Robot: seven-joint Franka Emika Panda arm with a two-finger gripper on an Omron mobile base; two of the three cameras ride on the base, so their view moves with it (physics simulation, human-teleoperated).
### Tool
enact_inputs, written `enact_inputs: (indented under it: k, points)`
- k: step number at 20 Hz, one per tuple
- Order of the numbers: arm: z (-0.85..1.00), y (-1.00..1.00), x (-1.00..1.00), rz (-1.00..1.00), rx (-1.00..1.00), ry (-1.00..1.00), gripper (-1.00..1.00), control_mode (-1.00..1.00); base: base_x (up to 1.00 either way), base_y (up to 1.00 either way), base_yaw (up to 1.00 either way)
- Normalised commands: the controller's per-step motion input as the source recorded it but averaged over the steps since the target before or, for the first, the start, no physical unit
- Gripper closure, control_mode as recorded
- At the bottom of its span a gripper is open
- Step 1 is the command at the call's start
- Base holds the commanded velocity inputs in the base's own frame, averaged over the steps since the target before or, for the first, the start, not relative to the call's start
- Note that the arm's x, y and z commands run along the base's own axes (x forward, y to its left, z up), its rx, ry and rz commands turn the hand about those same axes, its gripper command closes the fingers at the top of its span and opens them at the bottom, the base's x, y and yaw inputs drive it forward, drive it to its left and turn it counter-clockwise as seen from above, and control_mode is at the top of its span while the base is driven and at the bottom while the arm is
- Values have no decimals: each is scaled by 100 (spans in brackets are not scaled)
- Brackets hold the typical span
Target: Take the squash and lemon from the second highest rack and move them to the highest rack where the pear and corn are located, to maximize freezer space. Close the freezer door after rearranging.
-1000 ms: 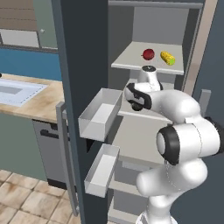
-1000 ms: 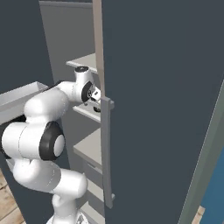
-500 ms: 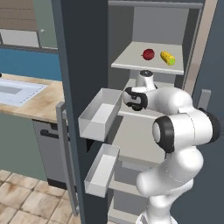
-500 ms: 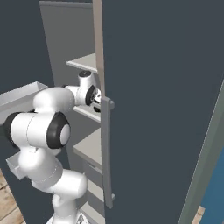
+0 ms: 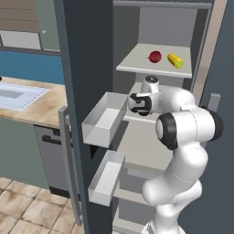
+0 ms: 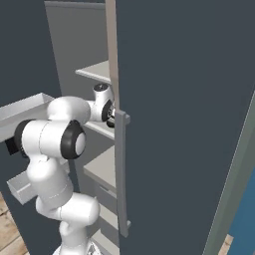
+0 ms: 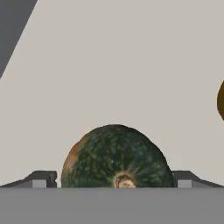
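In the hand view a dark green squash (image 7: pixel 116 157) with orange patches sits on the pale shelf, right between my gripper's (image 7: pixel 113 180) two fingertips (image 7: pixel 41 179). The jaws stand open, one on either side of it. A dark yellow lemon (image 7: pixel 221 100) peeks in at the right edge. In the left base view my gripper (image 5: pixel 138 103) reaches into the second highest rack (image 5: pixel 132 118), and the hand hides the squash. On the highest rack (image 5: pixel 137 64) lie a red pear (image 5: pixel 155 56) and a yellow-green corn (image 5: pixel 175 60). The right base view has my gripper (image 6: pixel 107 112) just behind the door's edge.
Two grey bins (image 5: pixel 104 119) (image 5: pixel 107 176) hang on the open left door, close to my arm. The dark right door (image 6: pixel 179 124) with its long handle (image 6: pixel 121 169) stands beside my hand. A wooden counter (image 5: pixel 32 103) with a sink lies left.
My hand has shifted slightly left and down into the second highest rack while the elbow swung over. The jaws have stayed open.
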Motion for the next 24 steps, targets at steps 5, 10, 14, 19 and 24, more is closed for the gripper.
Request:
enact_inputs:
  k: [5,10,14,19,24]
  points:
    - [-33,-1,3,0,0,0,100,-100,0,0,0]
    - [-41,0,0,0,0,-1,100,-100,0,0,0]
    - [11,7,-27,0,0,-3,100,-100,0,0,0]
    - [73,12,-58,0,0,-3,100,-100,0,0,0]
    - [83,13,-66,0,0,-3,100,-100,0,0,0]
